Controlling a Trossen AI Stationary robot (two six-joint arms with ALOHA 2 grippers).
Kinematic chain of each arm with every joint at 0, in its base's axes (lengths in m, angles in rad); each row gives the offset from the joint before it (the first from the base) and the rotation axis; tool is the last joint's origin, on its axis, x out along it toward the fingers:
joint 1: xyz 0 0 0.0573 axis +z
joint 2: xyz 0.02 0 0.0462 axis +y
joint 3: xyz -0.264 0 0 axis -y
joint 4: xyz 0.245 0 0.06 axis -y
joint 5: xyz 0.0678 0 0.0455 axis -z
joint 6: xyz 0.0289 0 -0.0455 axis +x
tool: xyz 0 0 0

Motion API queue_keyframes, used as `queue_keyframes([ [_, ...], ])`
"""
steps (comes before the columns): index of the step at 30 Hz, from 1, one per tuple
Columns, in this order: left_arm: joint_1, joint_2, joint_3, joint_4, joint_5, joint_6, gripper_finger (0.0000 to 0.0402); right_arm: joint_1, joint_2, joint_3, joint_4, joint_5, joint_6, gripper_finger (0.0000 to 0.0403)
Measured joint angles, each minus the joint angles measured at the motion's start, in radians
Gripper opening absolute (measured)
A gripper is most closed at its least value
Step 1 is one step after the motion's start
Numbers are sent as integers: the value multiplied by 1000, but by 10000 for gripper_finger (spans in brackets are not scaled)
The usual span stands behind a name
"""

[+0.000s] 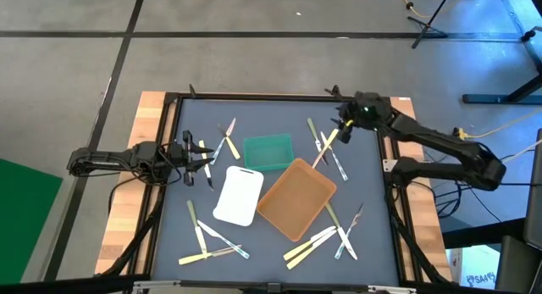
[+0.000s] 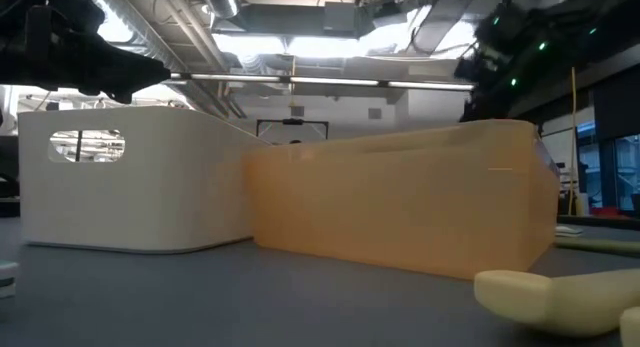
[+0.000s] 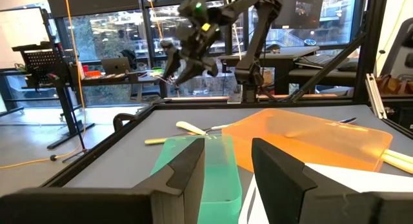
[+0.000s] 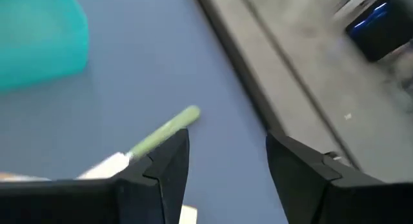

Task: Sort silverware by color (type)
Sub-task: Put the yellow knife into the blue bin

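From above, the silverware lies scattered over the dark tabletop (image 1: 373, 226): a bunch near the far right by the right gripper (image 1: 345, 124), a few near the left gripper (image 1: 203, 155), and clusters along the near edge on both sides. The green tray (image 1: 268, 151), white tray (image 1: 238, 195) and brown tray (image 1: 296, 198) sit together in the middle, and all three look empty, so I'd say sorting has barely begun. The right gripper hangs over the far right bunch; the left waits at the tabletop's left side.

At table height, the white tray's wall (image 2: 130, 177) and the brown tray's wall (image 2: 400, 212) fill the picture, with one cream-yellow utensil (image 2: 555, 297) lying in front.

From the left wrist, its fingers (image 3: 187, 172) stand apart with nothing between them.

From the right wrist, the fingers (image 4: 169, 161) are spread wide and empty, an olive-handled utensil (image 4: 164, 133) lying just beside one of them. To pick it well, I'd centre the jaws across the handle and come straight down.

The tabletop's raised frame is close there, so the lift should go inward, toward the trays, where there's open surface.
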Motion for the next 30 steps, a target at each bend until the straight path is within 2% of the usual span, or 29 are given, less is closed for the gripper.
queue_keyframes([
  [3, 0, 0, 0, 0, 0, 0, 123, -49, 70, 0, 0, -78, -35, 193],
  [6, 0, 0, 0, 0, 0, 0, 123, -77, 135, 21, -32, -111, -70, 193],
  [18, 0, 0, 0, 0, 0, -4, 123, -84, 361, 305, -335, -187, -417, 193],
  [24, 0, 0, 0, 0, 0, -4, 123, -83, 448, 348, -476, -176, -535, 193],
  [30, 0, 0, 0, 0, 0, -4, 123, -83, 510, 348, -507, -149, -594, 193],
])
